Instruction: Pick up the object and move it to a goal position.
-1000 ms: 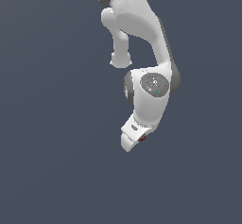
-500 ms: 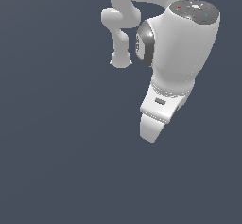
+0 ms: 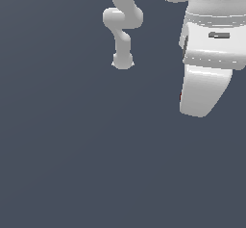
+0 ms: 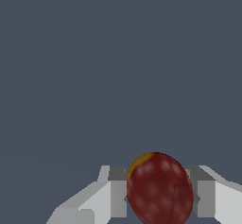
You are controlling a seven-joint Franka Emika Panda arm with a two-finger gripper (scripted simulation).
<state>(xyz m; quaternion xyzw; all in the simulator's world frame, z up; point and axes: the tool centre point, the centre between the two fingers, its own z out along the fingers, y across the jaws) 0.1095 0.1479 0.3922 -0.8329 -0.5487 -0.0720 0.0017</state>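
The object (image 4: pixel 159 190) is a dark red, slightly bumpy roundish blob with a small orange-yellow patch. In the wrist view it sits between my two white fingers (image 4: pixel 116 192), which press on it from both sides. My gripper (image 4: pixel 160 197) is shut on it and holds it in the air. In the exterior view the gripper (image 3: pixel 196 107) is large at the upper right, and the white hand hides almost all of the object. Only a thin dark red sliver (image 3: pixel 180 96) shows at the hand's edge.
The arm's base and lower links (image 3: pixel 122 34) rise at the top middle of the exterior view. Around them is only a flat dark grey-blue surface (image 3: pixel 72 164). No goal marker shows.
The hand has moved up and to the exterior view's right and looks much larger now. Its upper part has left the frame. The arm's base has stayed put.
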